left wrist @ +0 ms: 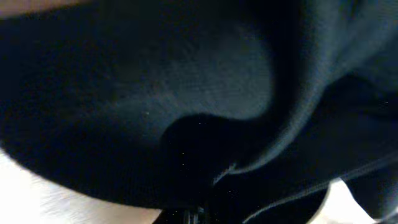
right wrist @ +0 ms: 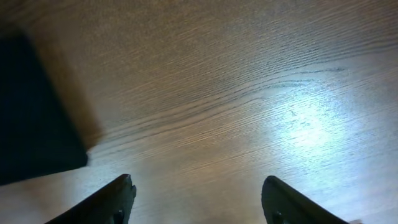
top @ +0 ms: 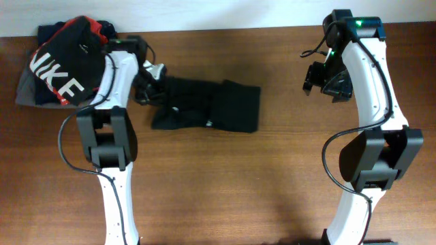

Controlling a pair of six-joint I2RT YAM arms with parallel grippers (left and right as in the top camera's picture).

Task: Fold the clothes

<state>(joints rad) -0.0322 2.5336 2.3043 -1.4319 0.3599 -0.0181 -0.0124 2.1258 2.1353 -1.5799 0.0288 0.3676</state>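
Left gripper (top: 151,82) clamped on the black T-shirt (top: 228,107); right gripper (right wrist: 198,185) spread above table (right wrist: 261,87).

Both arms are long white tubes with chunky black blocks at the joints. The left arm (top: 116,75) has a thin black cable (top: 60,139) looping out at its side. The right arm (top: 373,82) has its own black loop (top: 325,160) and a small green light (top: 359,22) on top. The left end effector (top: 146,83) is black with a bit of silver. The right end effector (right wrist: 199,199) has two dark fingers (right wrist: 118,199).
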